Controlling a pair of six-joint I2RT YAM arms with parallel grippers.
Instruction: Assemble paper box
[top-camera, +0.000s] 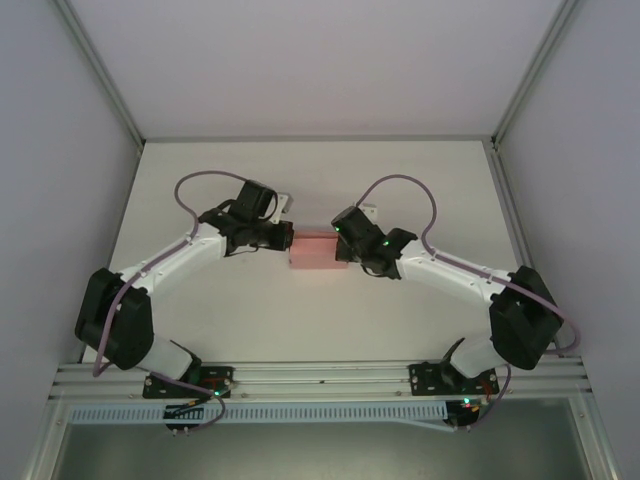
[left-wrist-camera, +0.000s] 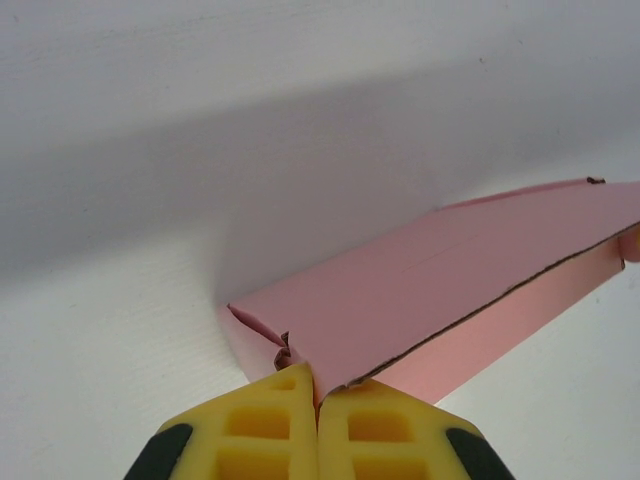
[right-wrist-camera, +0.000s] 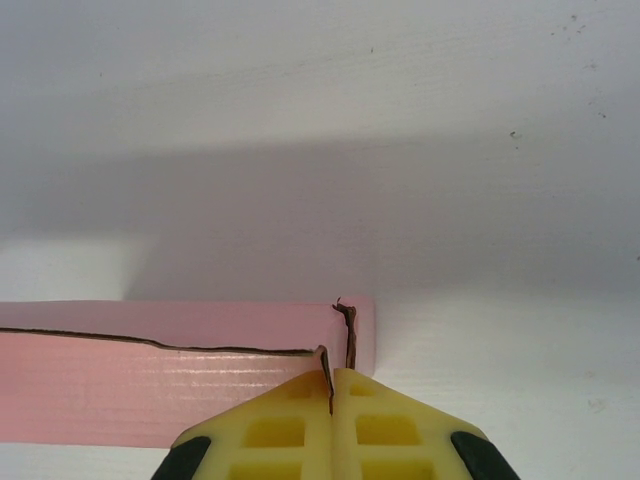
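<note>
I find the paper box (top-camera: 312, 252) at the middle of the table (top-camera: 200, 180), its long axis running from one arm to the other. The left gripper (left-wrist-camera: 317, 388) is pinched on its left end's edge and the right gripper (right-wrist-camera: 331, 385) on its right end's edge. Neither is nearer.

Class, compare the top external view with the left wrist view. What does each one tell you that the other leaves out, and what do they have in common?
Top external adds: the left gripper and the right gripper meet the paper box from opposite ends, around the middle of the table.
Left wrist adds: the yellow fingers are pressed shut on the box's near corner, the card is crumpled there, and a brown cut edge runs along it.
Both share: the pink box gripped by the left gripper, and the white table.
</note>
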